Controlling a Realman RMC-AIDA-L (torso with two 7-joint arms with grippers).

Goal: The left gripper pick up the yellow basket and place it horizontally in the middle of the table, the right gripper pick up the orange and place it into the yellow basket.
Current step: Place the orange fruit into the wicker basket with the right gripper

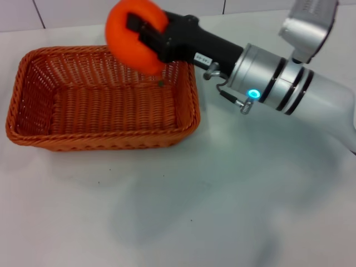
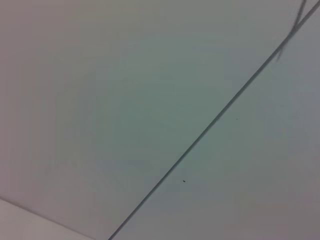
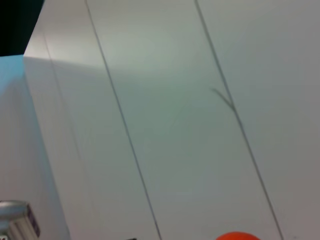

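White tabletop (image 1: 233, 211) is filling the foreground of the head view, with pale tiled wall panels (image 3: 175, 110) showing behind it. One basket (image 1: 103, 97) is lying flat on the table toward the robot's left; it is a rectangular woven wicker piece, orange-brown, with a braided rim and sloping sides, and its interior is showing only bare weave. One orange (image 1: 136, 33) is being gripped between the closed black fingers of the right gripper (image 1: 146, 34) and is hanging above the basket's far right corner, clear of the weave. The fruit is bright, smooth and roundish. The right arm, silver-white with black rings and one small blue light (image 1: 253, 94), is reaching in from the robot's right. The left gripper is not appearing in any view; its wrist camera is showing only pale panels crossed by one dark seam (image 2: 210, 127).
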